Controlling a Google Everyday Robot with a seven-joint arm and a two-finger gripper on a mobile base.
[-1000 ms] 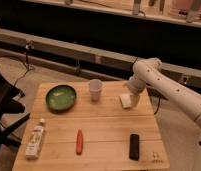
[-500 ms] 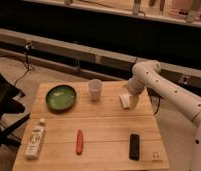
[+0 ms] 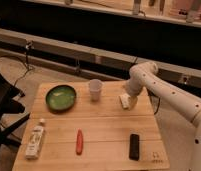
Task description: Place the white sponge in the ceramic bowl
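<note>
The white sponge [image 3: 125,102] is lying near the table's [image 3: 104,127] right edge, so a glancing close could be pushing it off. Farther back, 1 white cup [image 3: 95,90] is standing between it and the ceramic bowl [image 3: 61,96], risking a knock. The gripper [image 3: 127,99] is hanging spread wide above the sponge, apparently gripping nothing.

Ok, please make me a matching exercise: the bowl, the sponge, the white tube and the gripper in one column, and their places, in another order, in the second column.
Things:
1. ceramic bowl
2. white sponge
3. white tube
4. gripper

Places:
a) front left corner of the table
b) lying on the table, right of the cup
c) above the table's right side, well over the sponge
d) on the table, left of the cup

Pairs: 1-d, 2-b, 3-a, 4-c
</note>
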